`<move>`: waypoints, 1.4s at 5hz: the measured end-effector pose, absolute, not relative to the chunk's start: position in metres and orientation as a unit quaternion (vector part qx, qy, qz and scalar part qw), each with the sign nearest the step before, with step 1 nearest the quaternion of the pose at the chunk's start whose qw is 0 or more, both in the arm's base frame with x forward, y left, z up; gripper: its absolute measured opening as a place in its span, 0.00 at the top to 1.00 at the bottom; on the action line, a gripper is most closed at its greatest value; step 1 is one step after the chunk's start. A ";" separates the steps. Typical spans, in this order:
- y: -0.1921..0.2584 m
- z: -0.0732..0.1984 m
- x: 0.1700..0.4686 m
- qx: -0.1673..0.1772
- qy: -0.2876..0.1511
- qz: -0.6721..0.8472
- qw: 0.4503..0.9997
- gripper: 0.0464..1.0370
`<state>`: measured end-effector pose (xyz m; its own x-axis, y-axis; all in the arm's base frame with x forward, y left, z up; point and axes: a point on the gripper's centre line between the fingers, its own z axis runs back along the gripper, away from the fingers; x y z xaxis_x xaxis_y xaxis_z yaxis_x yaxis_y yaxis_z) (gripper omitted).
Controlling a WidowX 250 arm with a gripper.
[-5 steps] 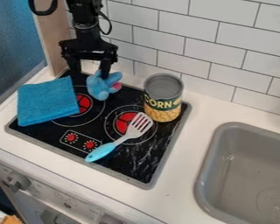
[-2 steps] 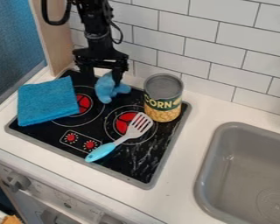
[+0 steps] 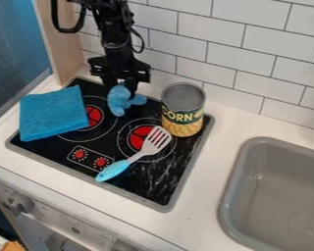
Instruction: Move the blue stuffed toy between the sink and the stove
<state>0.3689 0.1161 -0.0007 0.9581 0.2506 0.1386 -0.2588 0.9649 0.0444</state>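
My end effector [image 3: 120,88] is part-closed, pinching the blue stuffed toy [image 3: 125,101] at the stove's [image 3: 156,185] back — a top grip, I judge, for lifting it past the corn can [image 3: 183,110] to the bench [image 3: 217,149] beside the sink [image 3: 272,188].

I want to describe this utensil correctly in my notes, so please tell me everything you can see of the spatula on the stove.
The spatula has a light-blue handle and a pale grey head with long slots; both look like plastic. It lies diagonally on the black stove top, handle toward the front edge, head over part of the red burner. The head's tip is close beside the corn can; I cannot tell if they touch.
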 end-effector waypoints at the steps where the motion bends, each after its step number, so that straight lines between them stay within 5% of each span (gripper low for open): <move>1: 0.114 -0.001 0.368 0.029 -0.063 0.126 0.990 0.73; 3: 0.115 0.009 0.357 0.031 -0.016 0.149 0.988 0.78; 4: 0.118 0.041 0.350 0.061 -0.017 0.166 0.984 0.79; 6: 0.071 0.099 0.299 0.046 -0.060 0.144 0.987 0.79; 7: 0.022 0.098 0.274 0.022 -0.082 0.094 0.992 0.79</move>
